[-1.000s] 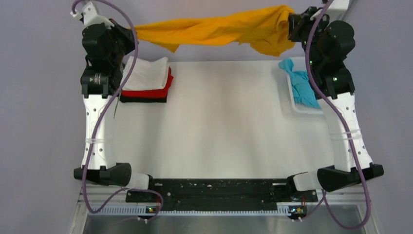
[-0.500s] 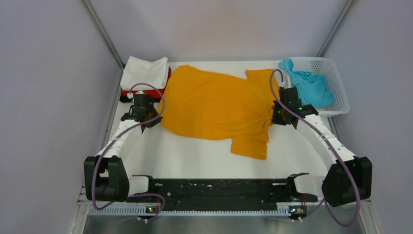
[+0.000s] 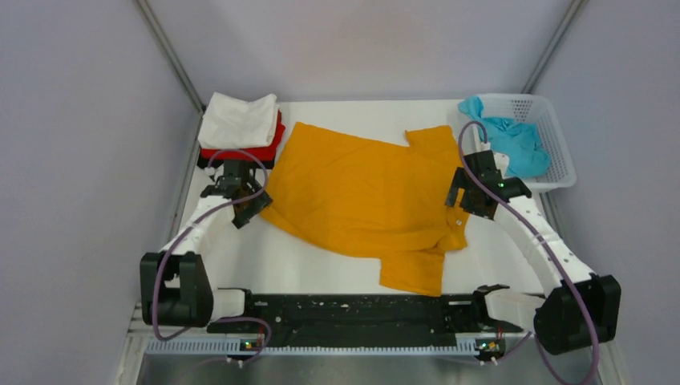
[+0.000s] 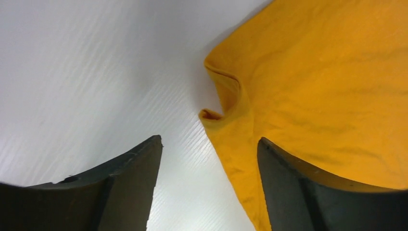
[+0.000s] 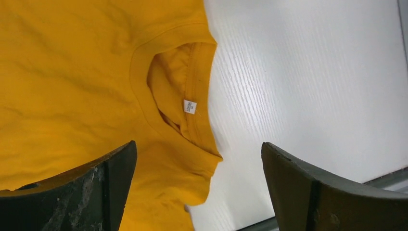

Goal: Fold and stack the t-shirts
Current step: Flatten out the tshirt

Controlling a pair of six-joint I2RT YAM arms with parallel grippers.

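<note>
The orange-yellow t-shirt (image 3: 361,196) lies spread flat mid-table (image 3: 321,257), one sleeve toward the near edge; the left gripper (image 4: 209,144) hangs over its left corner, jaws wide and empty; the right gripper (image 5: 199,149) gapes over the collar (image 5: 192,96), gripping nothing. Far left, a folded white t-shirt (image 3: 238,120) tops a red t-shirt (image 3: 255,151); far right, the teal t-shirt (image 3: 513,144) lies bunched in the basket (image 3: 553,128).

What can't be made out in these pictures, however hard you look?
Neck label print: right wrist view, too small to read.
Anything under the red shirt: top view, covered by it and the white shirt.
Teal shirt: top view, bunched in the basket, its shape hidden.
</note>
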